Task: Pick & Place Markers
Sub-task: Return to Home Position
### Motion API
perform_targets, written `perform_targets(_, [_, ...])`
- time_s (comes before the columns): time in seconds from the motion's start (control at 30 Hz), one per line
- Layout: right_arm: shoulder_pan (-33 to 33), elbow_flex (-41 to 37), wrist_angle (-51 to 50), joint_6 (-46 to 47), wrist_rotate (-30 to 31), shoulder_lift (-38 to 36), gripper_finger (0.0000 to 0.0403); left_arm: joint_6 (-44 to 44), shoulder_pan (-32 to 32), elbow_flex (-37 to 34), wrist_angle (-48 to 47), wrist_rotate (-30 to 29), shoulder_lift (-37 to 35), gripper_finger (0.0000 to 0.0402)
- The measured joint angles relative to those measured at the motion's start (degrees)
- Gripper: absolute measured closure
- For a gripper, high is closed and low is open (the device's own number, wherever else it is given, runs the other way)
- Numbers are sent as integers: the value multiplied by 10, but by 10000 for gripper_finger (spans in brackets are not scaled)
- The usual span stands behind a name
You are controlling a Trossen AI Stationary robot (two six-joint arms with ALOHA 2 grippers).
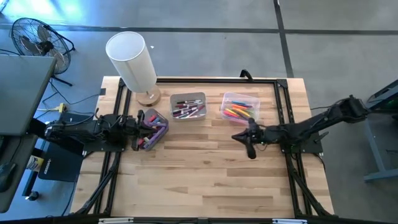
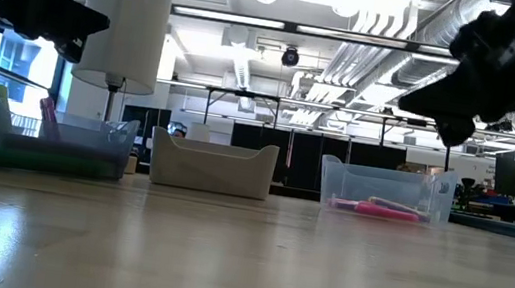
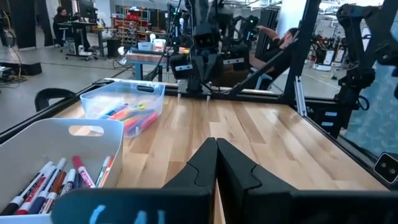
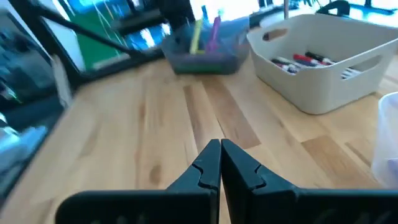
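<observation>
The markers lie sorted in three bins along the table's far side. A clear bin (image 1: 152,127) at the left holds purple and green ones, some leaning upright (image 4: 208,34). The grey bin (image 1: 188,107) in the middle holds red and black ones (image 3: 56,180). A clear bin (image 1: 239,107) at the right holds pink, orange and yellow ones (image 3: 127,115). My left gripper (image 3: 216,146) is shut and empty, level above the left bin (image 1: 144,127). My right gripper (image 4: 219,149) is shut and empty, above bare table near the right bin (image 1: 237,137).
A white lamp (image 1: 134,62) on a round wooden base stands at the table's far left, beside the left bin. A black frame (image 1: 283,99) runs round the table's edges. Bare wooden table (image 1: 199,180) fills the near half.
</observation>
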Motion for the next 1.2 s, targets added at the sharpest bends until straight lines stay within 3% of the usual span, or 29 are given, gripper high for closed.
perform_targets(0.17, [-21,-89,96,-1,-37,-72,403,0,0,0,0,0,0,400])
perform_targets(0.5, [-66,-126,27,-34,-104,-277,402,0,0,0,0,-1,0,400])
perform_targets(0.97, [-66,-125,-270,-45,-164,-576,403,0,0,0,0,-1,0,400])
perform_targets(1.2, [-69,-58,-385,-56,-183,-580,403,0,0,0,0,-1,0,400])
